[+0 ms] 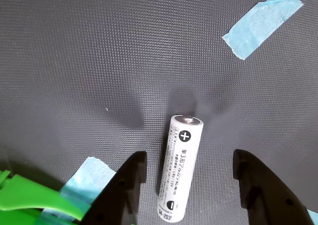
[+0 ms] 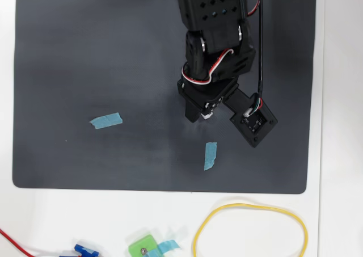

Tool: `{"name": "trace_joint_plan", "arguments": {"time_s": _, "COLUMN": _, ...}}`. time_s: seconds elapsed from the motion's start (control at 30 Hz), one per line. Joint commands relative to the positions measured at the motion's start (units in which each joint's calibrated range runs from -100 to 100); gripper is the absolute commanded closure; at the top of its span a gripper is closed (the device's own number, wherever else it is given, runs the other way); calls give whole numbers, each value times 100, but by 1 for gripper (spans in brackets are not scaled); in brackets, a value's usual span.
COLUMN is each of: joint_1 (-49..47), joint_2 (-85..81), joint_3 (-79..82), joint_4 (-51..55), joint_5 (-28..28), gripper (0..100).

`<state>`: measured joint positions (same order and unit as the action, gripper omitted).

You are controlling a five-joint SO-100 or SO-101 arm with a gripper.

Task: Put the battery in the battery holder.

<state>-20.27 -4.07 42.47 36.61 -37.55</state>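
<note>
Two dark fingers (image 1: 126,190) of the gripper (image 1: 189,163) stand spread wide in the wrist view, and the battery (image 1: 179,168) lies flat on the dark mat (image 1: 99,61) between them, touching neither, plus end pointing away. Blue tape (image 1: 263,24) sits upper right; a green piece (image 1: 30,200) pokes in lower left. Overhead, the arm (image 2: 218,58) hides the battery; a yellow loop (image 2: 249,228) and small green block (image 2: 142,247) lie off the mat.
</note>
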Motion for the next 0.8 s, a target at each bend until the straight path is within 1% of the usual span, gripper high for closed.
{"name": "trace_joint_plan", "arguments": {"time_s": 0.0, "joint_1": 29, "joint_2": 11, "joint_3": -273, "joint_4": -85, "joint_5": 36, "gripper": 82}}
{"name": "trace_joint_plan", "arguments": {"time_s": 0.77, "joint_1": -23, "joint_2": 36, "joint_3": -273, "joint_4": -85, "joint_5": 41, "gripper": 82}}
